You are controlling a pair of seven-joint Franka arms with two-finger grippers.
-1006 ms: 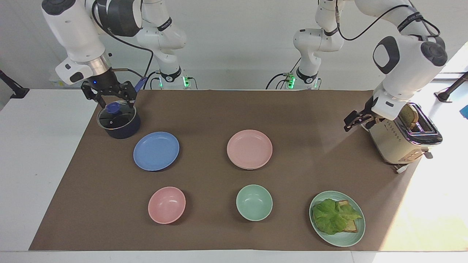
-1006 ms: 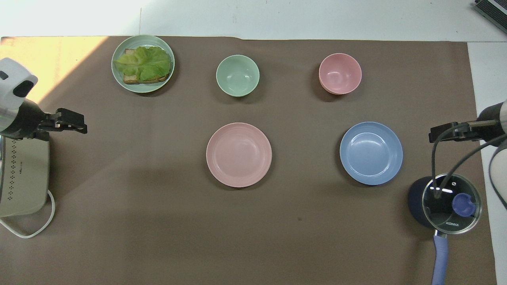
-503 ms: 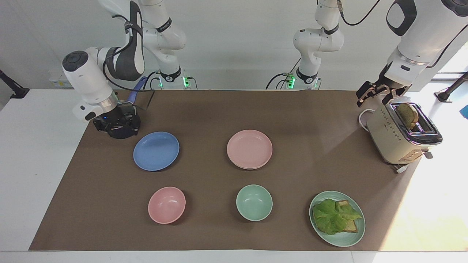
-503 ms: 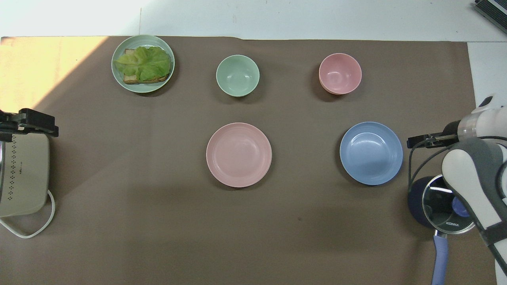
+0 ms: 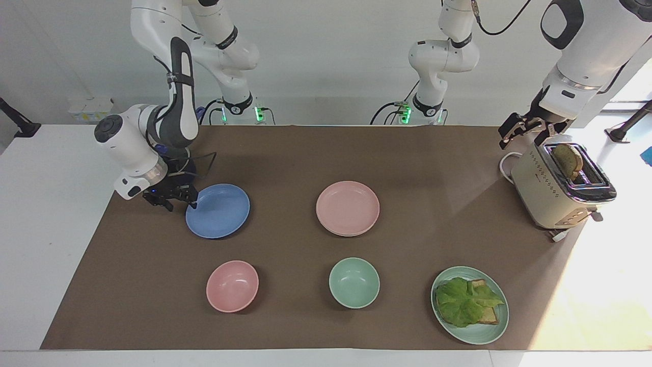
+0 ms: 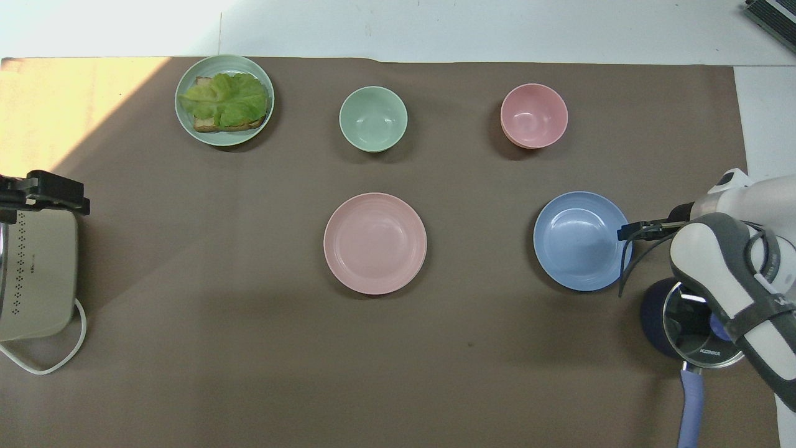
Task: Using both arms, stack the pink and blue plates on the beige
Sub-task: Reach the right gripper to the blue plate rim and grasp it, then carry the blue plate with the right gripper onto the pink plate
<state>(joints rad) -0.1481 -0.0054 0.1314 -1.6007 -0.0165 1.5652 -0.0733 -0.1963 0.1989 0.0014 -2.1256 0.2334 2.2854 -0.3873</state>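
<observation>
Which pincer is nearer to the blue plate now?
The right pincer: it is low at the rim of the blue plate. The left pincer hangs above the toaster, at the table's other end.

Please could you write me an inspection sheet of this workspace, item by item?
Surface: brown mat on a white table; no spills seen.
Job's things: blue plate alone, toward the right arm's end; pink plate mid-mat, with a pale rim under it, seemingly the beige plate.
Clutter: pink bowl, green bowl, green plate with bread and lettuce, toaster holding a slice, lidded pot.
Grippers: right gripper low at the blue plate's rim, contact unclear; left gripper over the toaster, open, empty.
Cables: toaster cord on the mat; black cable looping beside the blue plate.
Surroundings: white wall; black stands at both table ends.
</observation>
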